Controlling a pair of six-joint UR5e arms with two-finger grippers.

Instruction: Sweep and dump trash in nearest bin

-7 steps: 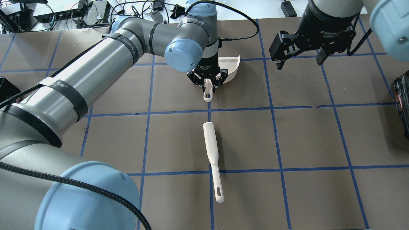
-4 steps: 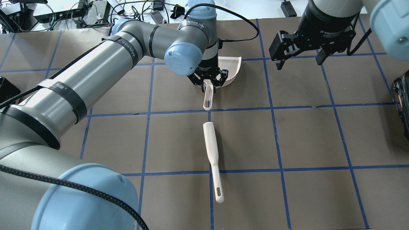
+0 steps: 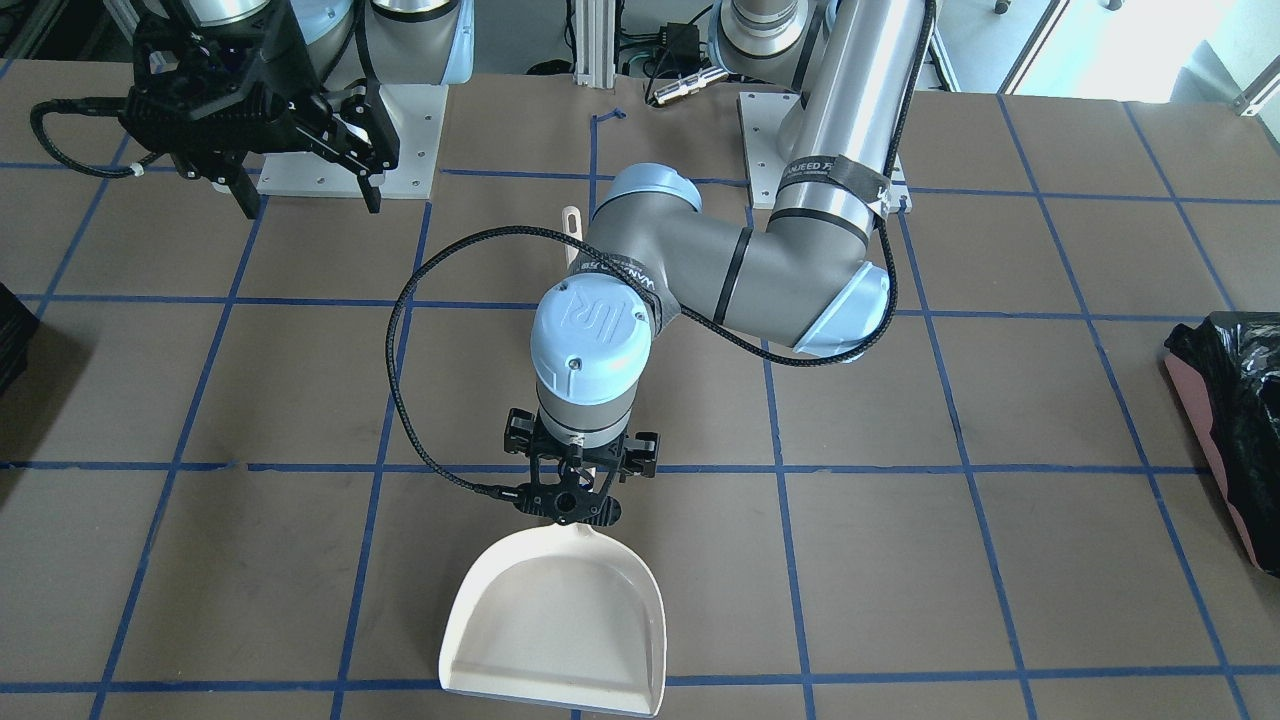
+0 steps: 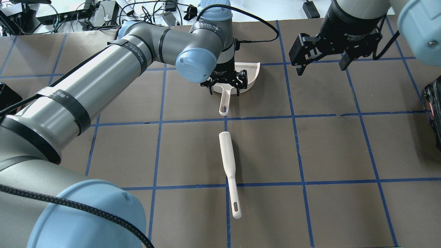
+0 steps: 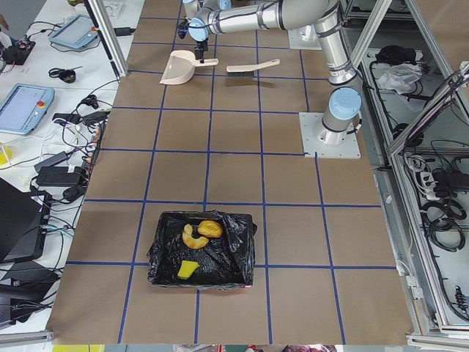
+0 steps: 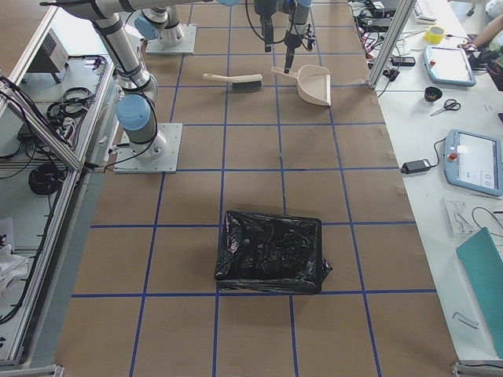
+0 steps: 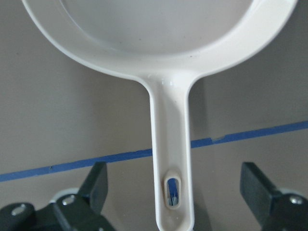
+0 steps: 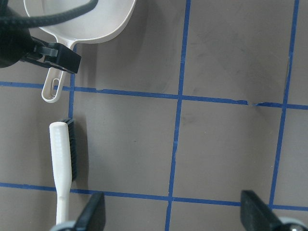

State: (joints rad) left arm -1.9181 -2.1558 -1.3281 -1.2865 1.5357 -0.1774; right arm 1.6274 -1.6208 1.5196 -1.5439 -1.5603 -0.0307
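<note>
The left hand point(image 4: 224, 90) hangs with fingers wide apart astride the dustpan point(image 4: 254, 74) handle, touching nothing. The right hand point(image 4: 322, 69) hovers likewise spread, empty. The trash point(image 5: 201, 233) lies in the bin point(image 5: 236, 258) on the desk point(image 4: 327, 148).

Cream slice point(image 5: 193, 238), yellow wedge point(image 5: 187, 270), brown lump point(image 5: 211, 229) inside black-bagged bin point(image 5: 239, 251)

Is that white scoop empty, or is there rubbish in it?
Empty. The dustpan is bare inside, and three scraps lie in the bin.
</note>
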